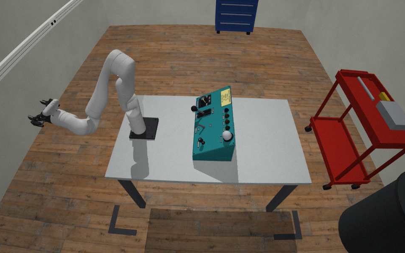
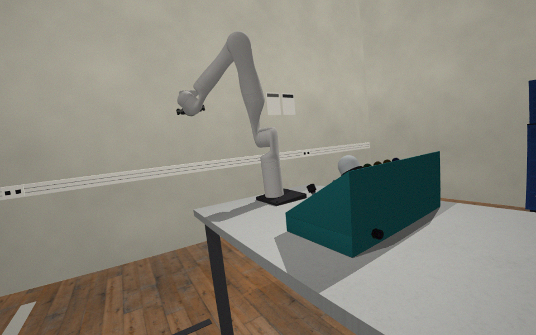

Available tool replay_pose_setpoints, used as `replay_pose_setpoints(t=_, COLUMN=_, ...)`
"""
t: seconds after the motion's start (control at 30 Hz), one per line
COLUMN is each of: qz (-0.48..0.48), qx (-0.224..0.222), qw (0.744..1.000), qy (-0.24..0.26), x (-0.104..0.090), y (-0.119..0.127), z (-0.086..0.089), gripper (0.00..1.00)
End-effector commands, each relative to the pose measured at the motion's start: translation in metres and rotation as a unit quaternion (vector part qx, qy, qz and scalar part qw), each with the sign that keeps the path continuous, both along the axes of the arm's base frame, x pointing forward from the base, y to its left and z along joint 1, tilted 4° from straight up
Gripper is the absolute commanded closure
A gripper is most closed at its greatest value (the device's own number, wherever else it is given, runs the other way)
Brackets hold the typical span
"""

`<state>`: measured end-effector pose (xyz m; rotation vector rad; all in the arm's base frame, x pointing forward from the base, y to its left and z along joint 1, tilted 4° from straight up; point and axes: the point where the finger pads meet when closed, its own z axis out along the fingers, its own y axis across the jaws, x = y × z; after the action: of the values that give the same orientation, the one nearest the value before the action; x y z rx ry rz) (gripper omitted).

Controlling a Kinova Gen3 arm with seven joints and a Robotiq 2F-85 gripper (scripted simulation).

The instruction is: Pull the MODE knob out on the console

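The teal console (image 1: 213, 124) sits on the grey table, right of my arm's base (image 1: 144, 128). Its sloped panel carries a black ball lever (image 1: 193, 108), a white ball knob (image 1: 227, 135), a column of round buttons (image 1: 226, 119) and small black knobs (image 1: 201, 140). The labels are too small to read, so I cannot tell which knob is MODE. A black knob (image 2: 377, 233) sticks out low on the console's tall back face (image 2: 386, 199). My gripper (image 1: 36, 110) (image 2: 185, 110) is open and empty, out over the floor far left of the table; it also shows high near the wall.
A red cart (image 1: 361, 125) with a grey box stands right of the table. A blue drawer cabinet (image 1: 236, 14) is at the back wall. A dark round object (image 1: 392, 213) fills the near right corner.
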<state>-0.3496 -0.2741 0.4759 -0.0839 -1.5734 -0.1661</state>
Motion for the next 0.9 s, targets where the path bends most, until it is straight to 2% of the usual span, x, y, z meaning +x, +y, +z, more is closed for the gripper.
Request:
replay_pose_setpoints(t=0.0, qz=-0.018, qx=0.001, qw=1.000, qy=0.000, x=-0.006, y=0.014, z=0.003, gripper=0.00)
replay_pose_setpoints(t=0.33, qz=-0.089, qx=0.006, qw=0.996, qy=-0.003, x=-0.023, y=0.072, z=0.010, gripper=0.00)
replay_pose_setpoints(t=0.4, qz=-0.089, qx=0.006, qw=0.996, qy=-0.003, x=-0.023, y=0.072, z=0.010, gripper=0.00)
replay_pose_setpoints(t=0.43, qz=-0.099, qx=0.007, qw=0.995, qy=-0.003, x=-0.025, y=0.081, z=0.011, gripper=0.00)
replay_pose_setpoints(t=0.5, qz=-0.144, qx=0.009, qw=0.989, qy=-0.007, x=-0.031, y=0.118, z=0.014, gripper=0.00)
replay_pose_setpoints(t=0.57, qz=-0.153, qx=0.010, qw=0.988, qy=-0.007, x=-0.032, y=0.125, z=0.015, gripper=0.00)
replay_pose_setpoints(t=0.87, qz=-0.230, qx=0.012, qw=0.973, qy=-0.016, x=-0.033, y=0.190, z=0.019, gripper=0.00)
